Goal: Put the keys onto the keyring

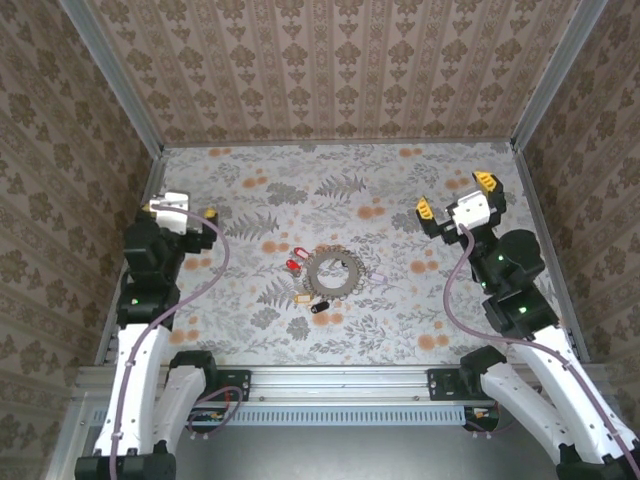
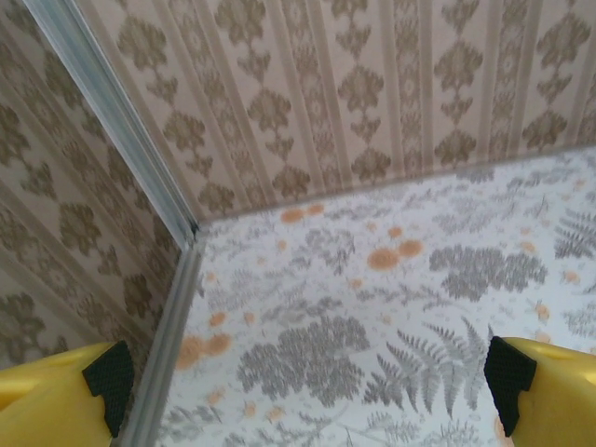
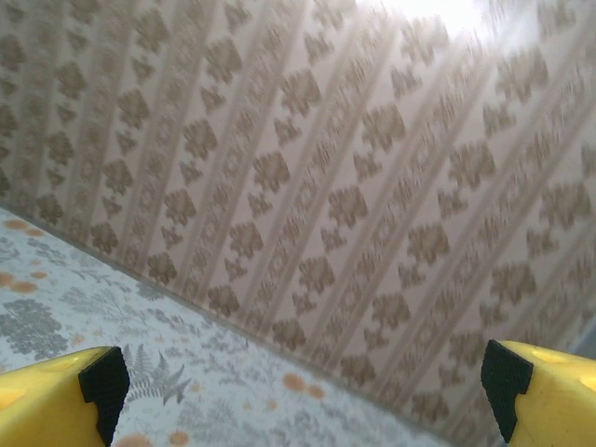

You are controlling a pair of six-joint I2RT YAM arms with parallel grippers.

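**Both grippers wide open, keys sitting around the ring mid-table**

So here's the state of things. The keyring [image 1: 333, 271] lies flat pretty much in the middle of the table [image 1: 400, 330], on the flower-and-fern print. The keys [image 1: 302, 298] are scattered right around it. The red key [image 1: 294, 264] is just beside its upper left edge. The black key [image 1: 320, 307] is just below it, with a tan-ish one next to that on the left. There's also a pale pinkish bit [image 1: 374, 280] off the ring's right side, but it's too tiny for me to be sure about. Honestly can't tell whether any of them is hooked on the ring or just lying against it.

The left gripper [image 1: 200, 214] is off at the left side of the table, well apart from the ring. From its wrist camera its fingers [image 2: 56, 396] are spread far apart, with nothing but tablecloth between them. The corner of the wall [image 2: 307, 84] is ahead of it.

The right gripper [image 1: 456, 196] is up on the right side, also well clear of the ring. Its yellow fingers [image 3: 545, 391] are splayed wide, nothing pinched.
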